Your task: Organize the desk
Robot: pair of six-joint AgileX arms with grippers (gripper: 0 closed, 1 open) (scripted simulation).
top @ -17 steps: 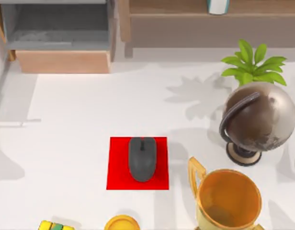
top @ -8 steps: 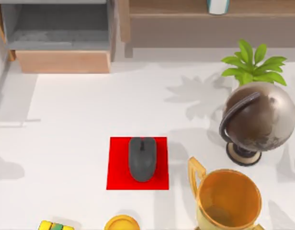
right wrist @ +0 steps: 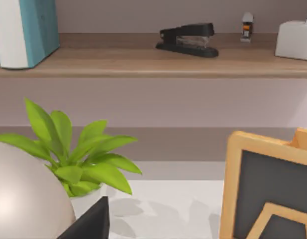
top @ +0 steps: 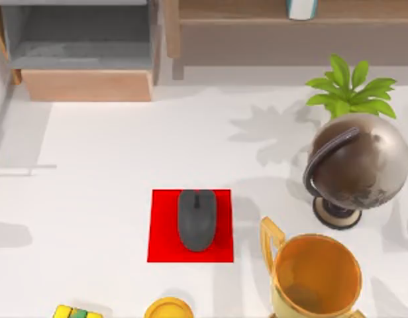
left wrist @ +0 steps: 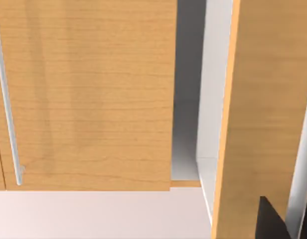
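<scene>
The desk (top: 104, 172) is a broad white tabletop. A grey mouse (top: 197, 219) lies on a small red mat (top: 163, 232) near its front middle. At the back left, the wooden unit's compartment (top: 85, 63) stands open, with a grey inside. A dark part of my left gripper (left wrist: 273, 223) shows close to the unit's wooden panels (left wrist: 88, 94). A dark part of my right gripper (right wrist: 89, 224) shows beside the globe (right wrist: 24, 199) and plant (right wrist: 78, 159).
At the right stand a brown globe (top: 353, 165), a green plant (top: 350, 89) and a gold trophy (top: 315, 275). A yellow round thing (top: 168, 309) and a coloured cube (top: 77, 313) sit at the front edge. The shelf (right wrist: 143, 62) holds a stapler (right wrist: 187, 40) and a teal book (right wrist: 31, 27).
The shadow at the desk's left edge has shrunk and flattened. None of the objects on the desk has moved.
</scene>
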